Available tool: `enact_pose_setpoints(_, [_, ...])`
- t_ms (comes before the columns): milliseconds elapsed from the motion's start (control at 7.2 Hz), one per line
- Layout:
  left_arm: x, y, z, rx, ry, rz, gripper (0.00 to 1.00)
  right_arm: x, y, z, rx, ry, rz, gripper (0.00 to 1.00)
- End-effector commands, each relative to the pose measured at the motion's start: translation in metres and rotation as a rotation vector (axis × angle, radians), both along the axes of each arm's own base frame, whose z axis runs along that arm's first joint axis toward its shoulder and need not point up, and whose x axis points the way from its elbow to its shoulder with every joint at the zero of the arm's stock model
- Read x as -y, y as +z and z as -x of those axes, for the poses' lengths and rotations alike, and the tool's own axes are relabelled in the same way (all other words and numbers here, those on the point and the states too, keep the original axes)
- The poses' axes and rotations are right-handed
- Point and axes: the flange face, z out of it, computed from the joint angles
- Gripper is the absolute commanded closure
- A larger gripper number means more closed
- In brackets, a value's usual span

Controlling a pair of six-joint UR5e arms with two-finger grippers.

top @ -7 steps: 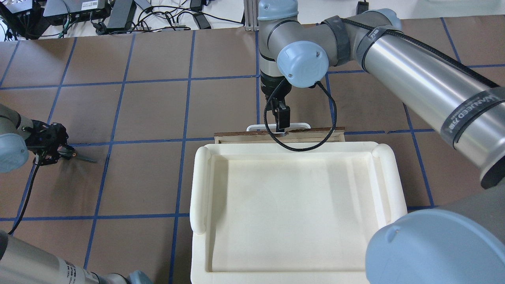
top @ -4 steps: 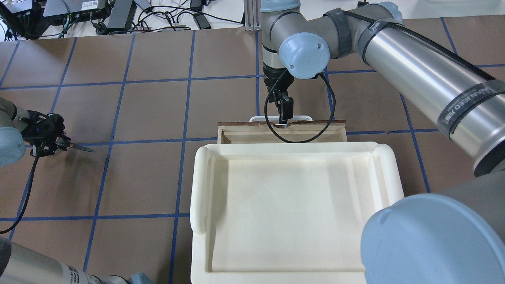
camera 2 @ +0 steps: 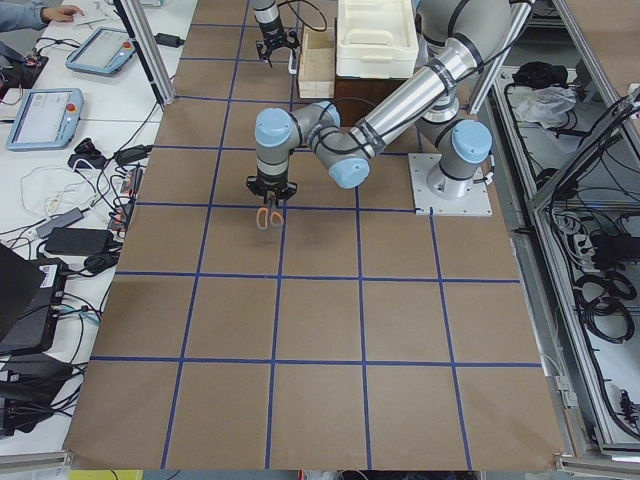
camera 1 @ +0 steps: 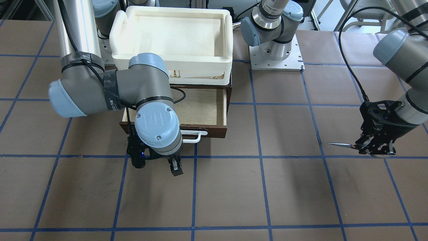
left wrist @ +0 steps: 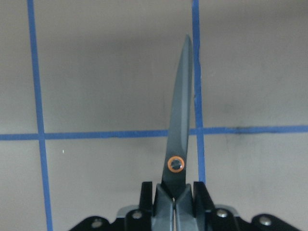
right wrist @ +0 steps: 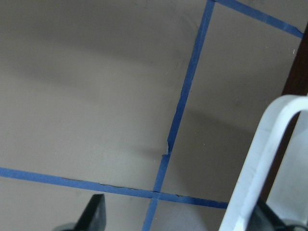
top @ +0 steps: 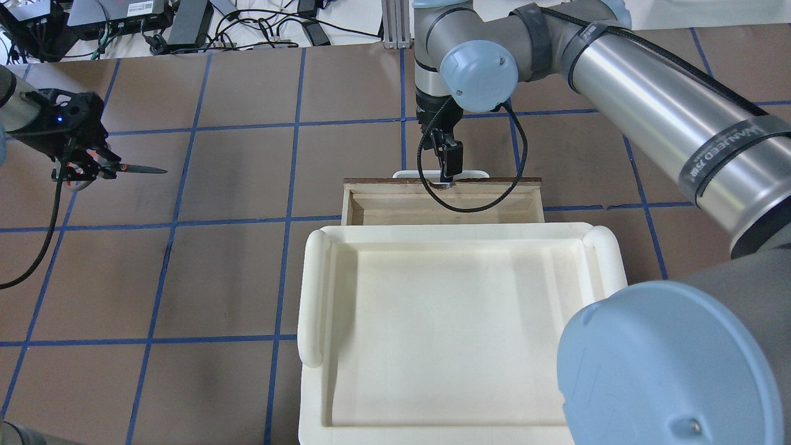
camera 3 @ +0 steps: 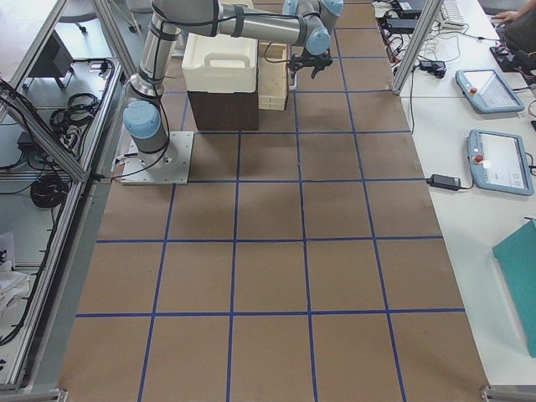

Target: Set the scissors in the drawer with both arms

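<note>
My left gripper (top: pixel 83 165) is shut on the scissors (top: pixel 139 169) at their handles and holds them above the table at the far left, blades level and pointing toward the middle. They also show in the front view (camera 1: pixel 341 144) and the left wrist view (left wrist: pixel 180 139). The dark brown drawer (camera 1: pixel 200 107) stands partly pulled out, its pale inside bare. My right gripper (top: pixel 446 180) is at the drawer's white handle (right wrist: pixel 262 154). Its fingers (right wrist: pixel 94 214) are spread wide, and the bar lies against the right one.
A white foam tray (top: pixel 312 290) sits on top of the cabinet, over the back part of the drawer. The brown table carries a grid of blue tape lines (camera 1: pixel 260 155). Cables and power supplies lie along the far edge (top: pixel 185 25).
The drawer has slid farther out as my right gripper moved away from the cabinet. My left gripper has lifted the scissors off the table and carried them farther from the robot.
</note>
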Motion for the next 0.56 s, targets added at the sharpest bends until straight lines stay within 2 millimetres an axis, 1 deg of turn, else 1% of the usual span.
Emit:
enact_pose_setpoints(0, [0.005, 0.07, 0.092, -0.013, 0.081, -0.023, 0.94, 0.007, 0.0, -0.001, 0.004, 0.011, 0.008, 0.0])
enact_pose_setpoints(139, [0.0, 0.084, 0.13, -0.014, 0.099, -0.015, 0.94, 0.008, 0.0, 0.001, 0.005, 0.014, 0.008, 0.0])
enact_pose_setpoints(278, [-0.003, 0.086, 0.152, -0.014, 0.11, -0.032, 0.94, 0.01, -0.001, 0.003, 0.012, 0.036, 0.009, 0.0])
enact_pose_setpoints(417, [-0.011, 0.096, 0.185, -0.017, 0.133, -0.038, 0.94, 0.013, -0.005, 0.003, 0.013, 0.039, 0.01, 0.0])
